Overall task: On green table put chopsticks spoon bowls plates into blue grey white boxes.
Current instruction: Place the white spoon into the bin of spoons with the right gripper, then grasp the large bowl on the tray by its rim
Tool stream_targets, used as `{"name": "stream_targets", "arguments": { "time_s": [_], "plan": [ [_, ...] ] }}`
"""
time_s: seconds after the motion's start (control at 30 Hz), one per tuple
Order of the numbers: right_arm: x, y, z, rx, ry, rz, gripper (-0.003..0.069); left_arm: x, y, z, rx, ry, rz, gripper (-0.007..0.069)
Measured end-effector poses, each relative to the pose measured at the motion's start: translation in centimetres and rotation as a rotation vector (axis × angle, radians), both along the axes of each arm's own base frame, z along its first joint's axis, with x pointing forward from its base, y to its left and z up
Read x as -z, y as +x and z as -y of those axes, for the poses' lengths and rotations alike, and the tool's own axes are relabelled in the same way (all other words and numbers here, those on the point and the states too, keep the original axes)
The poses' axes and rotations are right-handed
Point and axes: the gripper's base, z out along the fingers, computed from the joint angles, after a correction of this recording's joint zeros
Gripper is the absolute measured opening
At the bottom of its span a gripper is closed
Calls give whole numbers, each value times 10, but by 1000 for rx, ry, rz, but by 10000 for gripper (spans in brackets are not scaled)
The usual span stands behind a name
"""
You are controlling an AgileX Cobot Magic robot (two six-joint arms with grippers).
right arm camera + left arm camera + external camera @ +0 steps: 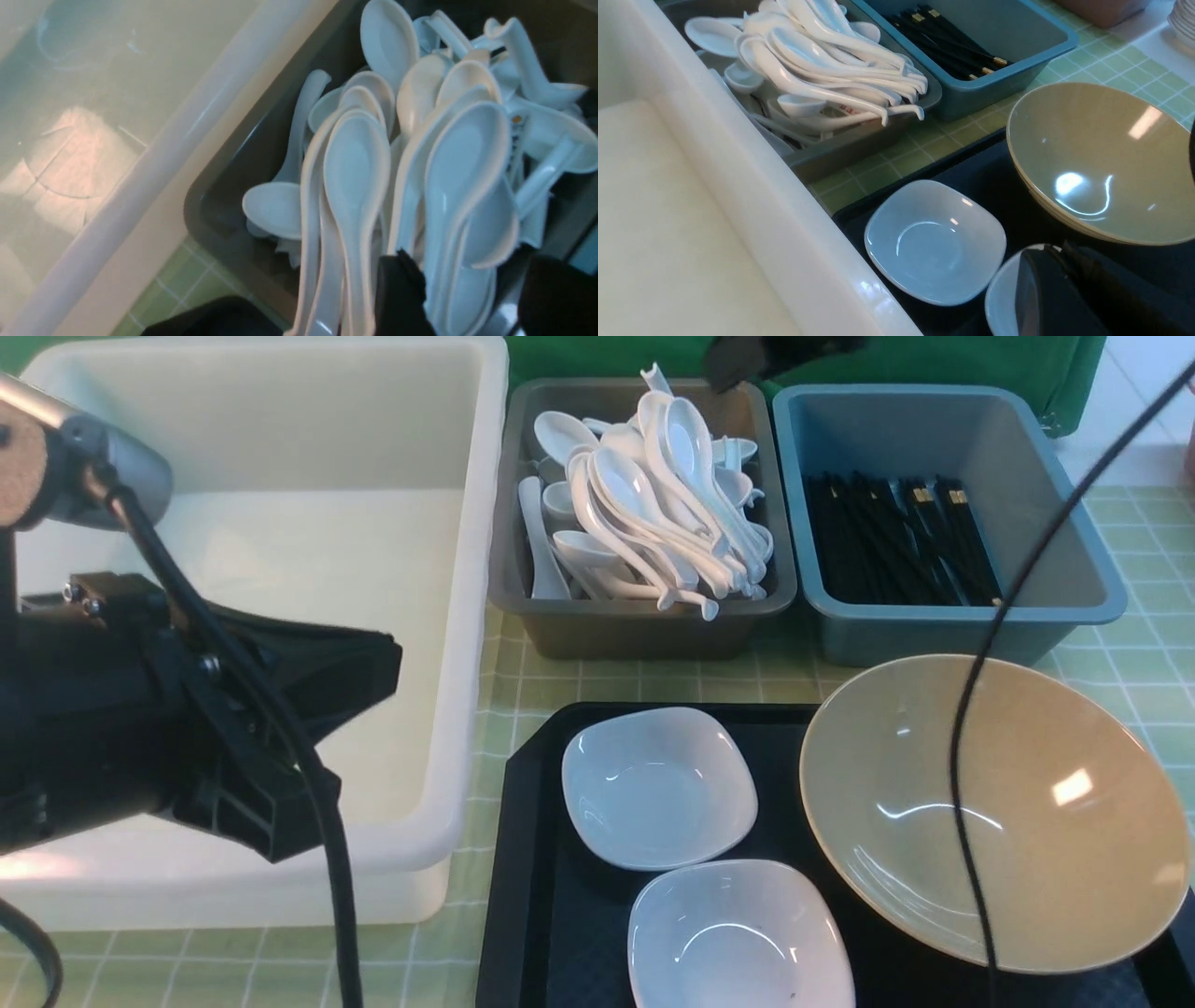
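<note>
On the green desk (635, 686) three boxes stand in a row: the big white box (467, 523) on the left, the grey box (644, 625) just beside it in the middle, and the blue box (934, 616) on the right. A heap of white soup spoons (653, 495) fills the grey box, and the black chopsticks (896, 541) lie along the floor of the blue one. Nearer the robot, a black tray (532, 896) carries two white square plates (658, 784) (738, 933) one behind the other, with the tan bowl (1074, 859) tilted at their right. The right pincer (747, 364) hangs over the far edge of the grey box. In its wrist view its fingers (402, 298) are spread just above the spoon heap, pinching nothing that can be made out. The left pincer (387, 663) is pressed together and empty above the near part of the white box. In its wrist view its dark tip (1041, 280) covers part of the nearer plate.
</note>
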Motion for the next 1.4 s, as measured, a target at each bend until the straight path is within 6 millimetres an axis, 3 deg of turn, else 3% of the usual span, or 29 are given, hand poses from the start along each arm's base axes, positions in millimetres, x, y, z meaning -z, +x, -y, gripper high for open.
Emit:
{"name": "stream_targets", "arguments": {
  "time_s": [0.1, 0.13, 0.17, 0.3, 0.33, 0.5, 0.53, 0.67, 0.8, 0.93, 0.97, 1.1, 1.13, 1.23, 1.33, 1.37, 1.4],
  "plan": [
    [-36, -32, 8, -8, -22, 42, 314, 4, -3, 0, -3, -3, -78, 0],
    [-38, -34, 8, -8, -23, 46, 314, 5, -4, 0, -4, -3, -87, 0],
    [-51, -51, 9, -14, -36, 71, 288, 7, -5, 0, -3, 1, -114, 0],
    [-71, -98, 9, -33, -125, 111, 202, 8, -6, 0, 0, 7, -140, 0],
    [-68, -97, 7, -36, -128, 102, 198, 8, -6, 0, -1, 6, -141, 0],
    [-55, -153, 26, -76, -225, 57, 111, 11, -3, -1, -6, 37, -136, 1],
    [-41, -168, 36, -73, -248, 37, 89, 13, -1, 0, -8, 51, -140, 1],
    [-20, -213, 62, -33, -240, 83, 38, 22, 12, 7, -14, 64, -187, 1],
    [11, -266, 80, -17, -194, 95, 22, 30, 34, 22, -20, 55, -265, 2],
    [36, -305, 86, -34, -106, 76, 21, 21, 66, 46, 10, 39, -314, 30],
    [37, -307, 86, -35, -97, 74, 21, 20, 71, 49, 14, 40, -317, 39],
    [46, -327, 89, -38, -48, 65, 21, 24, 110, 103, 144, 105, -396, 153],
    [47, -327, 89, -38, -48, 64, 21, 25, 111, 106, 155, 113, -405, 169],
    [47, -330, 89, -35, -40, 60, 21, 51, 141, 148, 210, 175, -513, 319],
    [47, -331, 89, -36, -39, 52, 21, 80, 171, 177, 236, 231, -615, 490],
    [47, -331, 89, -37, -39, 51, 21, 79, 173, 179, 239, 230, -611, 509],
    [48, -331, 89, -39, -41, 46, 21, 92, 185, 188, 250, 256, -645, 561]
  ]
}}
